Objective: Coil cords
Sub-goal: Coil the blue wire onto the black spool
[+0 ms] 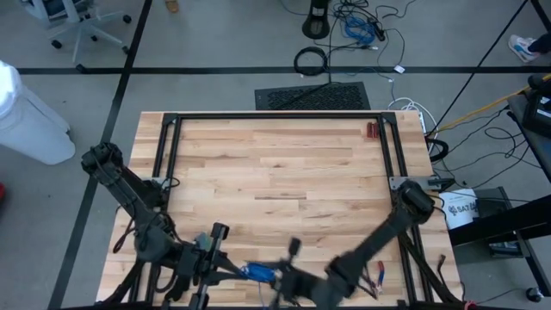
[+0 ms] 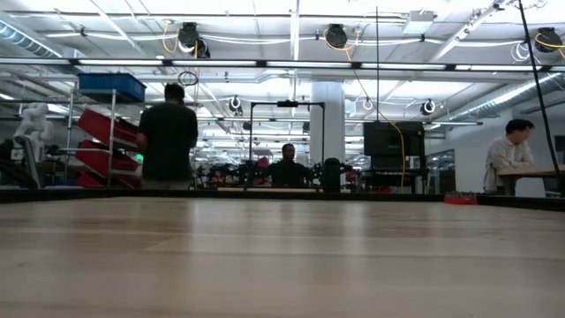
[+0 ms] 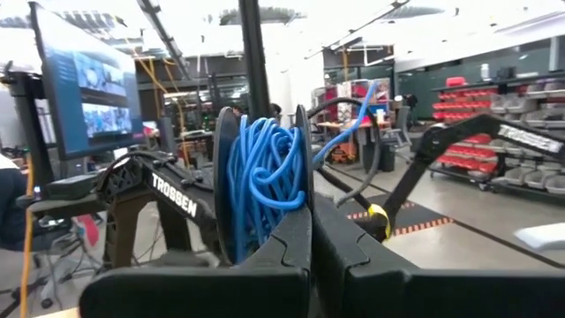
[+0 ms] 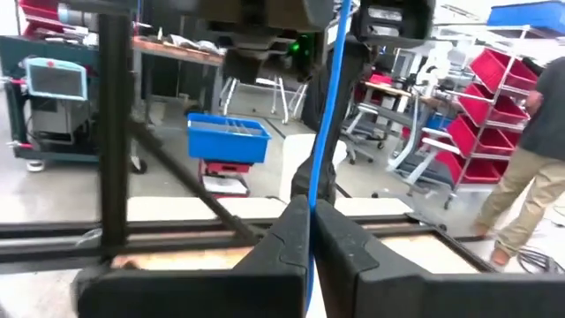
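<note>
A blue cord spans the short gap between my two grippers at the table's near edge. Most of it is wound into a coil between two dark round discs, which stands on edge at my left gripper; that gripper is shut. One strand leaves the coil and runs to my right gripper, which is shut on it. In the high view my left gripper is left of the cord and my right gripper is right of it. The low view shows neither arm. My left gripper pinches the coil's lower rim between its two fingers, coming from below and slanting a little upward. The coil stands on edge above the fingertips, in the air. My right gripper pinches a single strand of the cord between its two fingers, which lie level and across it. From the fingers the strand runs straight and taut up to my left gripper.
Black frame rails border the wooden table. A small red block-like thing lies at the far right corner. A black cable ring lies on the floor beyond the table. People stand and sit in the room behind.
</note>
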